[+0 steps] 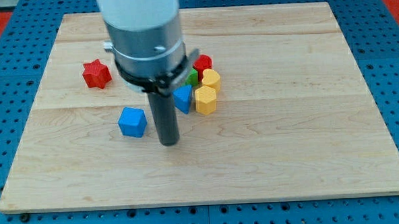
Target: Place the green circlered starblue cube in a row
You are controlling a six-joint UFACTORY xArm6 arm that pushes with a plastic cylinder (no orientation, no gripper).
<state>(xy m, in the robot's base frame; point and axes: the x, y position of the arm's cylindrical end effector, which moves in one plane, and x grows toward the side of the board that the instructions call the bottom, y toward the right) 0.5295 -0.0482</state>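
Note:
The red star [96, 74] lies at the view's left on the wooden board [308, 121]. The blue cube [132, 122] sits below and right of it. A green block [193, 76] shows only as a sliver behind the arm, inside a cluster, so its shape cannot be made out. My tip [168, 142] rests on the board just right of the blue cube, a small gap apart, and below the cluster.
The cluster at the centre also holds a red block [203, 62], two yellow blocks [211, 79] [206, 99] and a second blue block [183, 98]. The arm's grey body [142, 33] hides the board behind it. A blue pegboard [393, 63] surrounds the board.

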